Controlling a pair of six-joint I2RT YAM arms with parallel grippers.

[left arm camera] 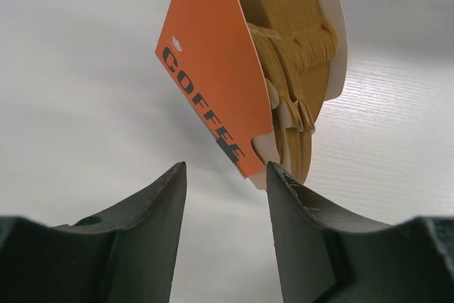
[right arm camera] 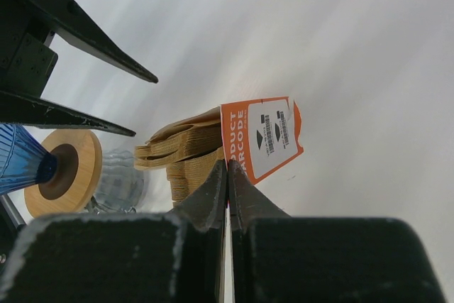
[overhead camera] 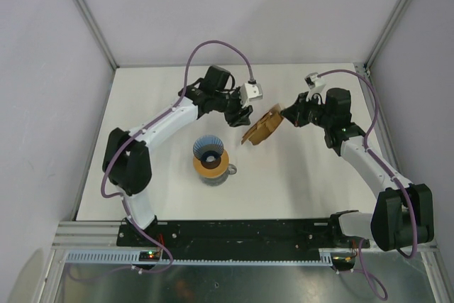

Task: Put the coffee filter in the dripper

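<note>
My right gripper (overhead camera: 286,116) (right arm camera: 228,168) is shut on the edge of the orange packet (overhead camera: 261,128) (right arm camera: 262,133) and holds it above the table. The packet's stack of tan papers (right arm camera: 184,150) (left arm camera: 298,54) fans out of its open side. No single coffee filter shows apart from that stack. My left gripper (overhead camera: 242,116) (left arm camera: 227,175) is open and empty, its right fingertip (left arm camera: 284,179) close to the packet's (left arm camera: 213,83) lower corner. The blue ribbed dripper (overhead camera: 210,148) (right arm camera: 18,157) sits in a tan-orange ring (overhead camera: 211,165) (right arm camera: 67,175), in front of my left gripper.
The ring rests on a clear glass carafe (overhead camera: 225,172) (right arm camera: 120,186) near the table's middle. White walls and metal frame posts (overhead camera: 89,15) close in the table's (overhead camera: 312,182) back and sides. My left gripper's fingers (right arm camera: 85,47) show at the right wrist view's upper left.
</note>
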